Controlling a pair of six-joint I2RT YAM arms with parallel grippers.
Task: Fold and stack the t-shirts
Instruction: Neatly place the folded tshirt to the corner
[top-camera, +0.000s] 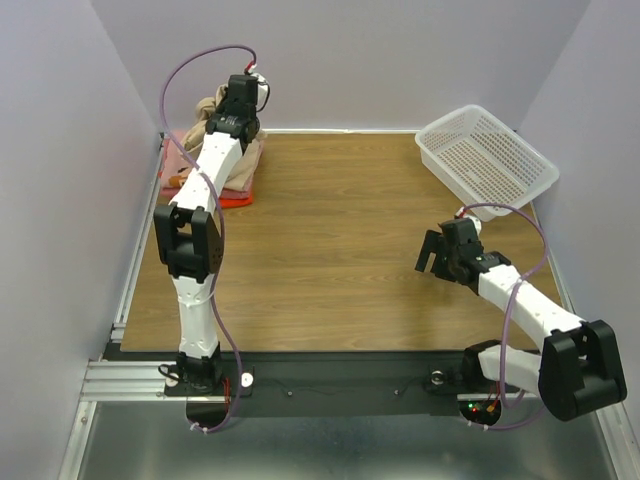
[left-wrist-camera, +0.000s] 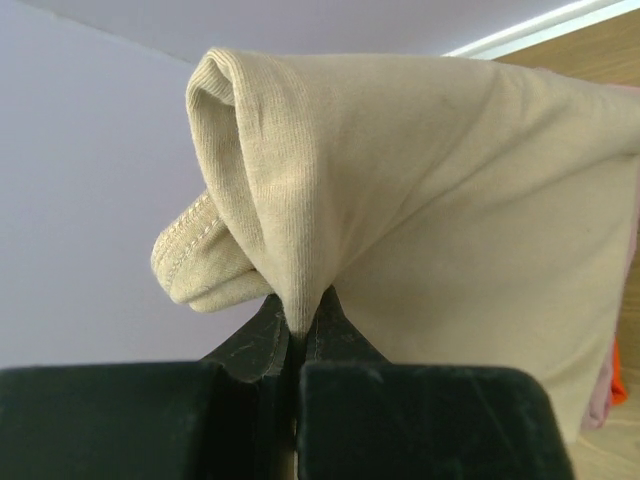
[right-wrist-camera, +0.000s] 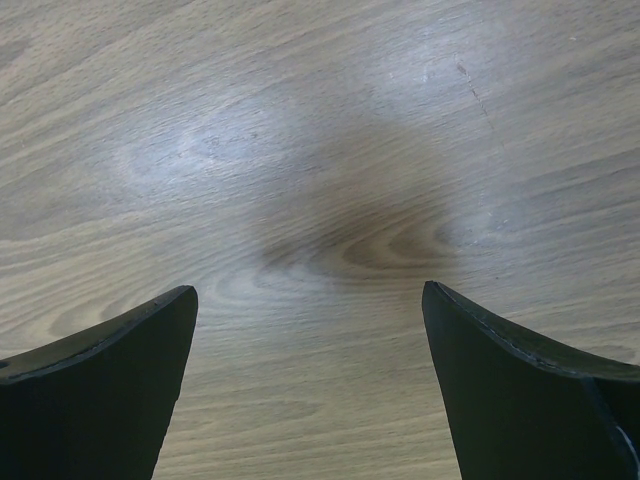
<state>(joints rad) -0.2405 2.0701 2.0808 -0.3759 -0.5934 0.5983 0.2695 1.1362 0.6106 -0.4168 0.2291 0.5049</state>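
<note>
tan tee (left-wrist-camera: 430, 190), pink tee (top-camera: 252, 160), red-orange tee (top-camera: 236, 199), white perforated basket (top-camera: 487, 155) and brown wood-grain table (top-camera: 330, 250).

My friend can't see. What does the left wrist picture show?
The left gripper is shut on a fold of tan t-shirt that fills most of the picture. A stitched hem curls at left, a purple wall is behind, and orange cloth peeks at the right edge.
</note>
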